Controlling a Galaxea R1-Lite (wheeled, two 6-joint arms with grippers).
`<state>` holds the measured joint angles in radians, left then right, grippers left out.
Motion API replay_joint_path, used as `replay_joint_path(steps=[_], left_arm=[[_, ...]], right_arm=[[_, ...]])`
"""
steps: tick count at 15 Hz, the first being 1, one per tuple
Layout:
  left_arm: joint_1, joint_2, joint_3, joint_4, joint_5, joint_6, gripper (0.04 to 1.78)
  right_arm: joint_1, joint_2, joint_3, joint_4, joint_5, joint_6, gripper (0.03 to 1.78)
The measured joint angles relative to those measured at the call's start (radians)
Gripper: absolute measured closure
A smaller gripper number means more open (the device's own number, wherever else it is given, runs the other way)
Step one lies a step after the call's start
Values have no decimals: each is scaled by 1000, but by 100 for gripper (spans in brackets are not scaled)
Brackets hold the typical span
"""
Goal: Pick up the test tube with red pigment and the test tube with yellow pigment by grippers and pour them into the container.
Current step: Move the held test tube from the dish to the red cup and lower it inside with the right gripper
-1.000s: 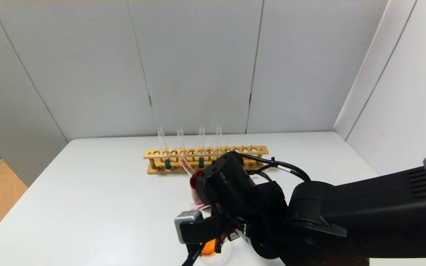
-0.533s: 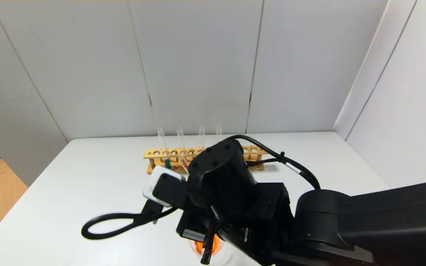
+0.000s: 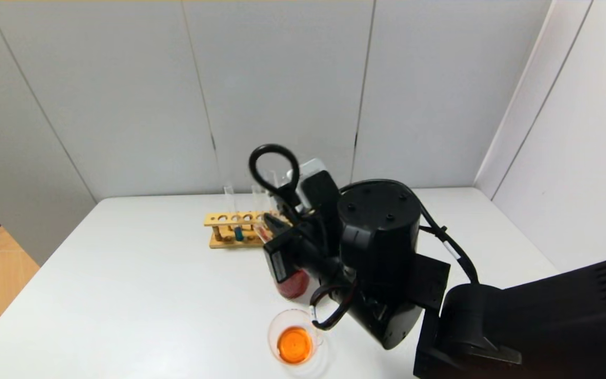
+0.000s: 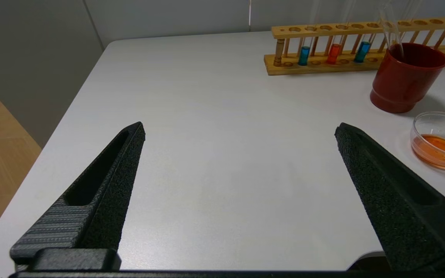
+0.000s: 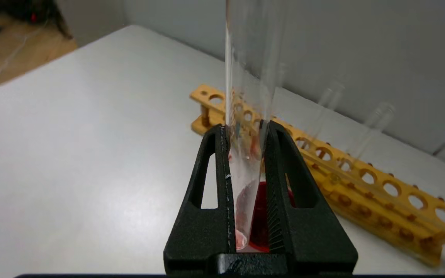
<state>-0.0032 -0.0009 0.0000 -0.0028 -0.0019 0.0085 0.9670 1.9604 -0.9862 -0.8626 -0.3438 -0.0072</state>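
My right gripper [image 5: 245, 127] is shut on a clear test tube [image 5: 245, 85] that stands upright between the fingers, with only a pinkish-red trace at its rounded bottom. It hangs over the dark red cup [image 5: 260, 216]; in the head view the right gripper [image 3: 274, 223] is between the rack and that cup. The container [image 3: 293, 342], a low clear glass cup, holds orange liquid near the table's front and also shows in the left wrist view [image 4: 440, 141]. No tube with pale yellow liquid shows. My left gripper [image 4: 240, 127] is open and empty over bare table.
A wooden rack [image 4: 361, 63] at the back holds two teal tubes with a red-orange tube [image 4: 333, 54] between them. The dark red cup [image 4: 406, 77] has an empty clear tube [image 4: 391, 29] leaning in it. White walls close the back and right.
My right arm has risen from over the container and swung back toward the red cup and rack, turning its wrist over. The container now stands uncovered.
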Motion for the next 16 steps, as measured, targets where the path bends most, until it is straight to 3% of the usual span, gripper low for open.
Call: replay_joint_path(steps=[4, 9, 16], left_arm=[[0, 0, 0, 0, 0, 0, 8], [0, 0, 0, 0, 0, 0, 8], [0, 0, 0, 0, 0, 0, 8]], right_arm=[[-76, 1, 21, -9, -6, 162, 149], [-95, 27, 21, -34, 2, 218, 149], [-149, 141, -45, -97, 36, 221, 149]])
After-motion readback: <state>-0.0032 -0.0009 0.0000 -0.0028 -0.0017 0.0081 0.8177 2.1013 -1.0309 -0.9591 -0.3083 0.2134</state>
